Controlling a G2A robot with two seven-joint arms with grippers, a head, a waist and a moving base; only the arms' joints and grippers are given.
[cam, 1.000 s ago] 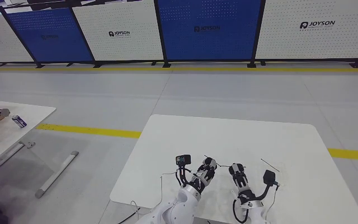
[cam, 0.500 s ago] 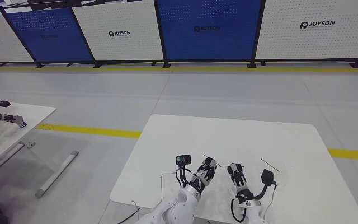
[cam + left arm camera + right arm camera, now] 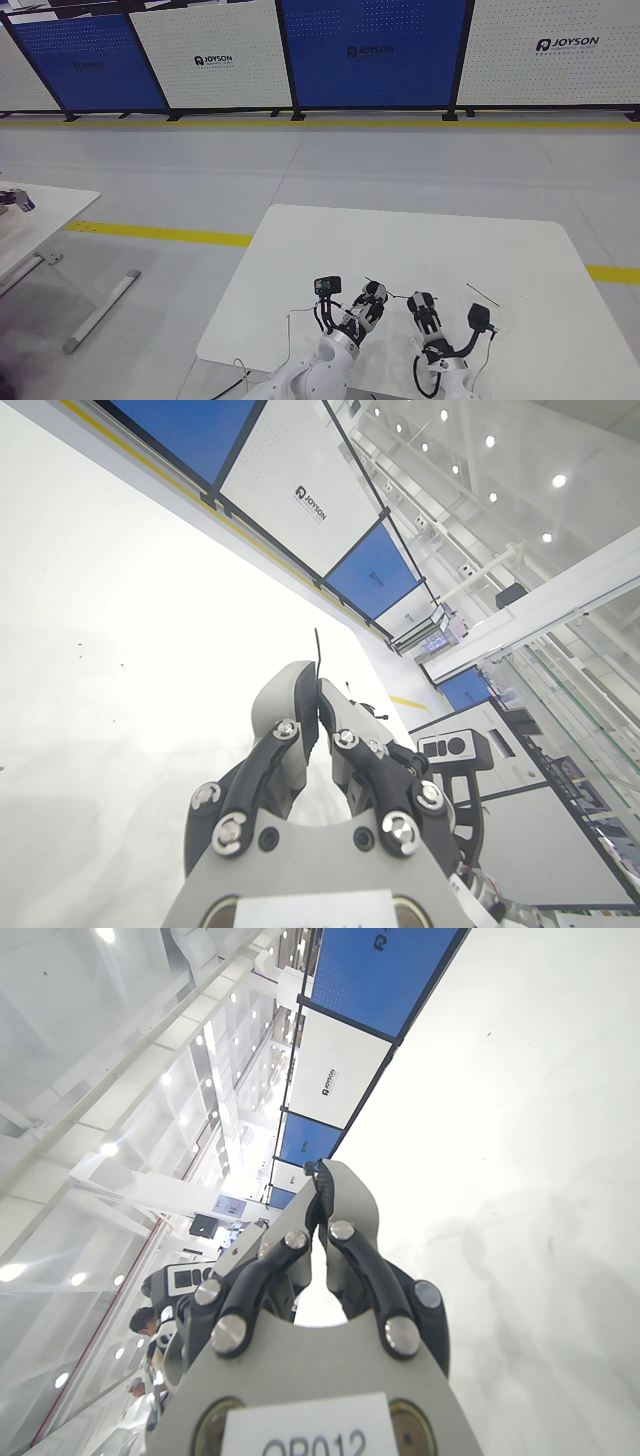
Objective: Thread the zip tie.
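Observation:
My left gripper [image 3: 318, 681] is shut on a thin black zip tie [image 3: 317, 646], whose end pokes out past the fingertips. My right gripper [image 3: 320, 1174] is also shut, with a small black piece of the tie [image 3: 308, 1167] showing at its tip. From above, the left gripper [image 3: 374, 293] and the right gripper [image 3: 420, 300] stand close together near the front edge of the white table [image 3: 420, 240]. The zip tie [image 3: 397, 296] runs as a fine line between them.
A second black zip tie [image 3: 482, 294] lies loose on the table beside the right gripper. Another white table [image 3: 40, 215] stands off to the far left across open floor. Blue and white panels [image 3: 370, 50] line the back.
The right arm has stayed put. The left arm has stayed put.

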